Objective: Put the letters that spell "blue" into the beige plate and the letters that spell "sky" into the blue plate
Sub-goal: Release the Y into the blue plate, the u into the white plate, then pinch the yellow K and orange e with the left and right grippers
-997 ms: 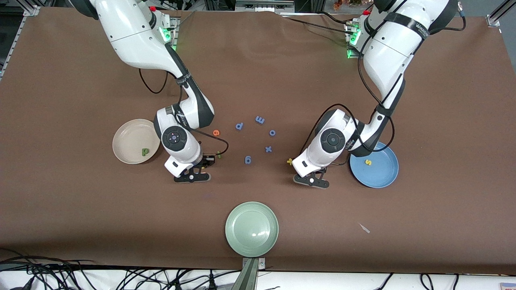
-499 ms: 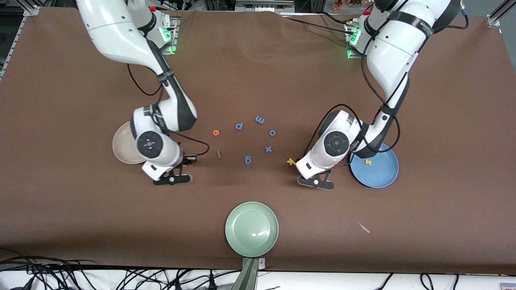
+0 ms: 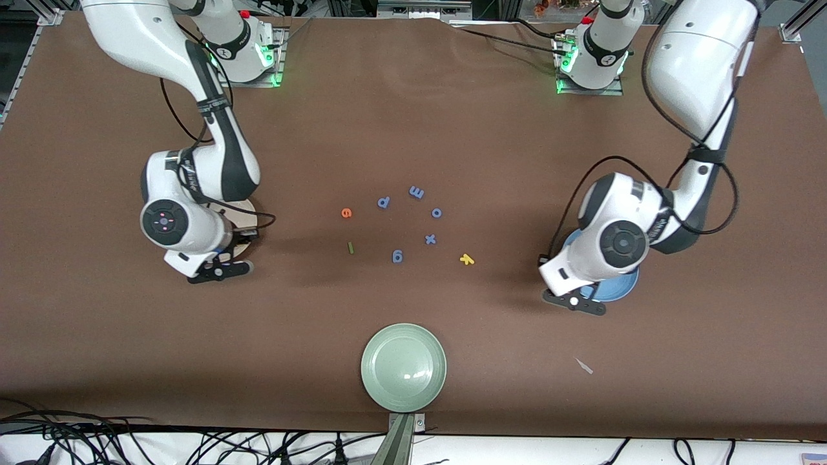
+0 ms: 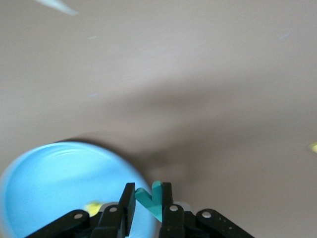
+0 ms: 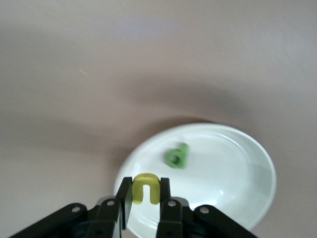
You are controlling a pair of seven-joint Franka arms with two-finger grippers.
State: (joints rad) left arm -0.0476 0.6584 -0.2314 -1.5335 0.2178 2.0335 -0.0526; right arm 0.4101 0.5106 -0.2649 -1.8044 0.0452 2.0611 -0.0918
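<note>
Both arms swing out over their plates

Since a second ago, the right gripper (image 5: 144,204), clamping the yellow u (image 5: 145,188), reaches the beige plate (image 5: 233,163); the left gripper (image 4: 147,210), clamping the teal y (image 4: 150,198), reaches the blue plate (image 4: 44,183). Green plate (image 3: 404,367), yellow k (image 3: 466,259), olive l (image 3: 350,248) and orange e (image 3: 346,212) lie between.

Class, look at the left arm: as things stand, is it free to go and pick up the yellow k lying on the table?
Probably not yet. The left gripper is shut on the teal y over the blue plate. The yellow k lies uncovered toward that arm's end, but the y must be dropped first.
</note>
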